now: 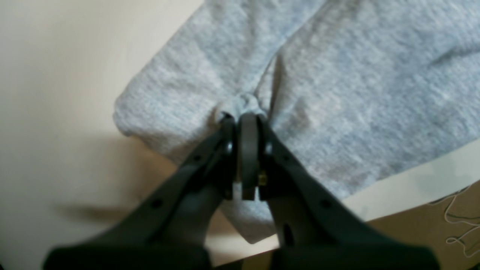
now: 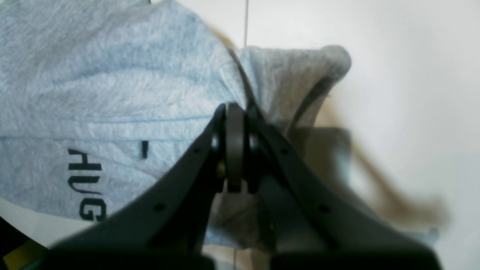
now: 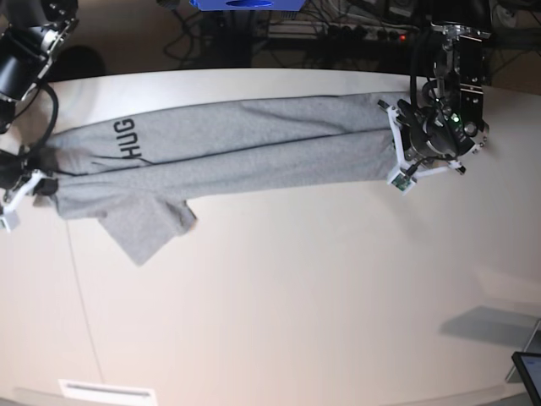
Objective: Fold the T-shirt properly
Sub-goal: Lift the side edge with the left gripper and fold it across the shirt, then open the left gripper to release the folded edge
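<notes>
Stretched long across the white table (image 3: 279, 288): the grey T-shirt (image 3: 254, 152), folded lengthwise into a narrow band running from one arm to the other in the base view. One sleeve (image 3: 144, 227) splayed out toward the table's near side, close to the lettered end. Black block letters "HUG" (image 3: 127, 139) showing on the upper layer near that end.

Left gripper (image 1: 245, 116) clamped tight on a bunched pinch of T-shirt (image 1: 337, 93) cloth, jaws pressed together with only a small knot of fabric puckering out above them. Plain grey side facing the left wrist camera, one rounded corner of the cloth lying on the table (image 1: 56, 93), table edge visible at lower right with pale cord (image 1: 457, 221) on the floor beyond.

Right gripper (image 2: 234, 108) likewise closed hard on the T-shirt (image 2: 112, 86), gripping a fold at the lettered end; letters (image 2: 84, 183) readable sideways at lower left of the right wrist view. A flap of cloth (image 2: 300, 78) raised beside the jaws, casting shadow on the table (image 2: 412, 75).

Seen from the base camera, left gripper (image 3: 404, 145) at the band's right end, right gripper (image 3: 38, 182) at its left end, cloth drawn between them. Cables and a blue object (image 3: 241, 4) beyond the table's far edge; a dark screen corner (image 3: 528, 372) at lower right.
</notes>
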Motion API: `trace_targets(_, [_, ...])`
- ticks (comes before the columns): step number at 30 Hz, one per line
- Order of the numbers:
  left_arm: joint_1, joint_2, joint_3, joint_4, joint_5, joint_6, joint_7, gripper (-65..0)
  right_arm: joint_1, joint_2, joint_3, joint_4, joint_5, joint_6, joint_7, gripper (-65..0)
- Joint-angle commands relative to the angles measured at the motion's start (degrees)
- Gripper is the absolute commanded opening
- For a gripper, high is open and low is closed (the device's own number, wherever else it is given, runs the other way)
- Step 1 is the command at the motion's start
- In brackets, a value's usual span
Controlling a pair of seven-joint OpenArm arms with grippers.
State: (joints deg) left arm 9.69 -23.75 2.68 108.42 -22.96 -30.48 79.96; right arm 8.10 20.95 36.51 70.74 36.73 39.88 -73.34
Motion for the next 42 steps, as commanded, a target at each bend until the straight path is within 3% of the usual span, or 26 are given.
trace_targets(1, [-0.5,-1.0,-0.3,1.0,0.4,-0.2,0.0,-65.0,0.6,1.3,0.4,1.0,0.6,0.1,0.7,-64.9])
trace_targets(8, [-0.5,-1.1,-0.2,1.0,0.4,-0.2,0.0,-65.0,-1.1,1.3,0.4,1.0,0.6,0.1,3.0,-64.7])
trace_targets(11, [-0.5,-2.7,-0.1,1.1,-0.1,-0.2,0.0,-65.0,-1.2,1.3,0.4,0.9,0.6,0.1,3.1,-64.7])
trace_targets(13, [-0.5,-3.1,-0.1,1.1,-0.1,-0.2,0.0,-59.6,-1.2,1.3,0.4,0.9,0.6,0.1,3.1,-64.7])
trace_targets(16, [0.3,-4.0,-0.1,2.0,-0.2,-0.2,0.0,-44.5,-1.0,1.3,0.4,0.9,0.6,0.1,3.1,-64.7])
trace_targets(19, [1.8,-5.1,-0.1,4.7,-0.2,-0.2,0.0,-38.3,-0.9,1.3,0.4,0.9,0.6,0.1,3.1,-64.6])
trace_targets(21, [2.6,-5.6,-0.3,5.3,-0.2,-0.2,0.0,-38.0,-0.8,1.3,0.4,0.9,0.6,0.1,3.1,-64.6])
trace_targets(26, [3.1,-7.2,-0.8,5.5,-0.2,-0.2,0.0,-38.0,-0.8,1.2,0.5,1.2,1.0,-5.7,3.8,-64.6])
trace_targets(36, [6.6,-8.3,-0.9,7.1,-0.2,-0.2,0.0,-38.3,-0.8,1.2,0.5,1.0,0.8,-6.1,3.8,-64.6])
trace_targets(39, [6.8,-8.6,-2.2,7.2,-0.3,-2.4,0.0,-38.5,-0.9,1.2,0.5,1.0,0.8,-6.2,3.6,-64.1])
trace_targets(42, [6.8,-6.0,-9.4,7.8,-0.3,-7.5,0.0,-38.5,-1.0,1.2,0.6,1.0,0.8,-6.2,3.8,-55.3])
